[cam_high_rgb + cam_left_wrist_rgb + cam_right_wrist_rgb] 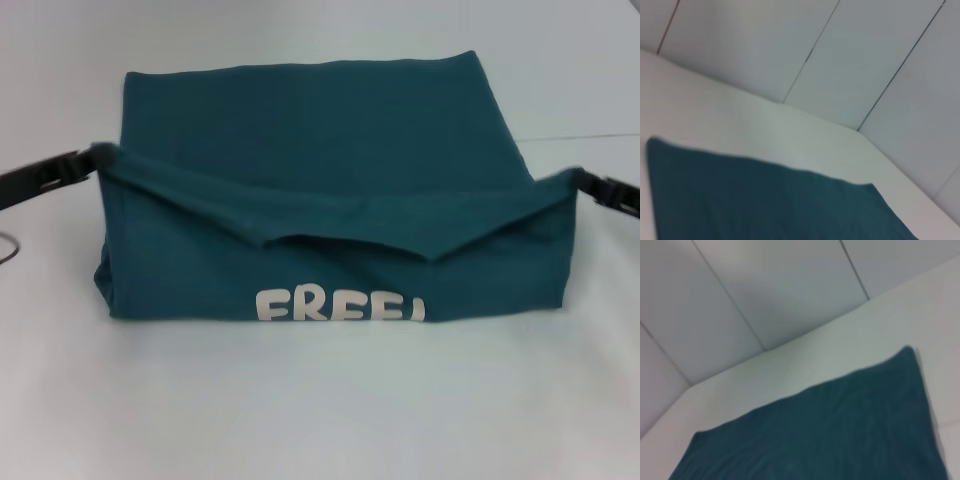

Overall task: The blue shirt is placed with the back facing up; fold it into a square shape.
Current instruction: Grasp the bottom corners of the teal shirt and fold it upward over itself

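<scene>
Two grippers, left (88, 158) and right (583, 182), are gripping the shirt's (330, 130) raised corners; its long axis is running left-right, lettering facing the robot.

A plain white surface (320, 410) fills the head view from the near edge to the far side, smooth and unmarked, lit evenly with only soft shading. A faint thin line runs across it at the far right. In the left wrist view the surface meets a pale grey-white wall (790, 45) built of large flat panels, divided by thin dark seams that run slanted across the picture. The right wrist view shows the same kind of panelled wall (765, 285), again with thin dark seams between broad panels, and the white surface's edge runs along its foot. The light is diffuse and cool, with no hard shadows on wall or surface.
</scene>
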`<action>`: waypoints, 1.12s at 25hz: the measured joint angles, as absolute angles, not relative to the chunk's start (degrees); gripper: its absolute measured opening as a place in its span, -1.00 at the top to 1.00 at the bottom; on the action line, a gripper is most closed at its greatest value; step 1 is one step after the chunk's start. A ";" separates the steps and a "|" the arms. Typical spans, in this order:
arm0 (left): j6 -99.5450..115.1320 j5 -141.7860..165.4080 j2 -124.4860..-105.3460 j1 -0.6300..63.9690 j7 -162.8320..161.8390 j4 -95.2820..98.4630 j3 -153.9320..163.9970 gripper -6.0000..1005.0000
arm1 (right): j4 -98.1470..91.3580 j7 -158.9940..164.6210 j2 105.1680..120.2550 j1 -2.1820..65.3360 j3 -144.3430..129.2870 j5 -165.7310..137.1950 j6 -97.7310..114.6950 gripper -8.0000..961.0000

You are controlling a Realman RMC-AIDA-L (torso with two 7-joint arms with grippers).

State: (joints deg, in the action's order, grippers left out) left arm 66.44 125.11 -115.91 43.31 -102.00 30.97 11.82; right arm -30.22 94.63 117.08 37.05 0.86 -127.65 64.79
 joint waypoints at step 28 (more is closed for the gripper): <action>40.62 101.74 -118.54 50.13 -68.60 16.35 12.12 0.96 | -20.30 79.35 117.15 47.11 -17.96 -103.59 30.35 0.93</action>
